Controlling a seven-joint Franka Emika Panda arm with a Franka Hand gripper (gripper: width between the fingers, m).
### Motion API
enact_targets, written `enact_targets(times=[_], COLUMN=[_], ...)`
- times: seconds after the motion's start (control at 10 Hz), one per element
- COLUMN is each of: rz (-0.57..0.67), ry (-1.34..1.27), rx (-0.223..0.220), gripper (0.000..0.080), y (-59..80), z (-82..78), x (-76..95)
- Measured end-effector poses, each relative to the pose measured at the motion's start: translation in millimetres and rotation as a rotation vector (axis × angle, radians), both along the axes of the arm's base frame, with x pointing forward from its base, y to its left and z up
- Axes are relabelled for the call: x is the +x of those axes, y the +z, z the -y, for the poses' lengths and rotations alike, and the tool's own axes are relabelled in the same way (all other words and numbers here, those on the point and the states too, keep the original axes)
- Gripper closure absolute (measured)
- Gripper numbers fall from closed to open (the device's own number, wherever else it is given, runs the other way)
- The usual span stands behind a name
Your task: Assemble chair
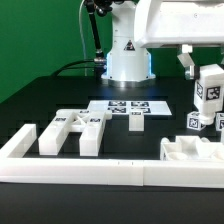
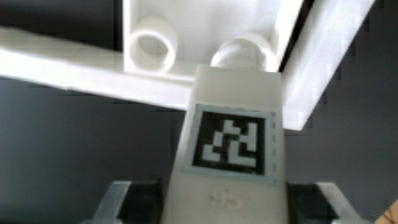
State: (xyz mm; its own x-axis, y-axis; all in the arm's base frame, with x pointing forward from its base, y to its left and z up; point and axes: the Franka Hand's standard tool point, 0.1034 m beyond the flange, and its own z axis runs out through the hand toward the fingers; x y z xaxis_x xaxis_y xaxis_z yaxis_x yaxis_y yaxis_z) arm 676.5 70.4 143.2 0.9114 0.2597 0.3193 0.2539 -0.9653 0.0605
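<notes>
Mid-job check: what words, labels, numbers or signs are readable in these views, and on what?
Words, numbers: none readable in either view.
Triangular warning sign on the robot base: too small to read.
Square black-and-white tags, patterns rather than text: on the tall chair part and the marker board.

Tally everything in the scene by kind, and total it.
White blocky plastic chair part held in the tool: 1
Loose white plastic chair parts, apparently: 4
Flat white marker board: 1
Long low white border rail: 1
White robot arm: 1
Total: 8
</notes>
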Motion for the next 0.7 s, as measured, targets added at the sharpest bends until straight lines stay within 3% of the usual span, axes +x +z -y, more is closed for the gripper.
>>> enact_targets(times=[0.1,0.5,0.7], rz=[0.006,0.001,0.018], ry=[0.037,0.029,0.06], rx=[-0.021,-0.015,-0.022], gripper=[0.0492,0.0492,0.0492], y=[-1.3,-3.7,-14.9], z=[-2.0,-1.7,-6.1], x=[4.5,3.0,5.8])
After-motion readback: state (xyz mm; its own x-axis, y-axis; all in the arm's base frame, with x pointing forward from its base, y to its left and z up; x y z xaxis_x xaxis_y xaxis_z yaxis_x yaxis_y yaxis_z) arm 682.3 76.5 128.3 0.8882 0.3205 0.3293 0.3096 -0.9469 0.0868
